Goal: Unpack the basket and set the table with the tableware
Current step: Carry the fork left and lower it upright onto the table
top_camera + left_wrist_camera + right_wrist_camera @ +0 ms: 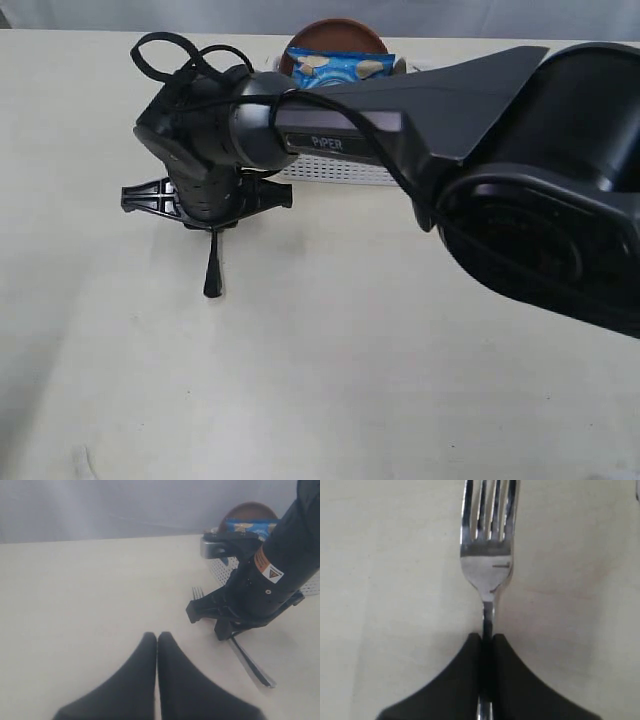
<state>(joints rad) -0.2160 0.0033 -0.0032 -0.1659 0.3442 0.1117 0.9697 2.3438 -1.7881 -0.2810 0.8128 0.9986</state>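
My right gripper (487, 642) is clamped on the steel fork (487, 560), its two black fingers pressed against the narrow neck just below the tines, with the handle running back between them. From the exterior view, the right arm (450, 110) reaches across the middle to the left side of the table (400, 380), and only the fork's handle end shows from under the wrist, pointing toward the near edge. The fork sits low against the off-white top, just beside the basket (335, 172) and outside it; I cannot tell whether it rests on the surface or hangs slightly above it. In the left wrist view the tines point away from the camera and the handle slants toward it. The white lattice basket stands at the far edge of the table, behind the right wrist. A blue chip packet (340, 66) lies on top of it, and the small brown plate (335, 32) stands up behind the packet. My left gripper (157, 637) is closed with its fingertips touching and nothing between them, well apart from the fork and the basket, over bare table.
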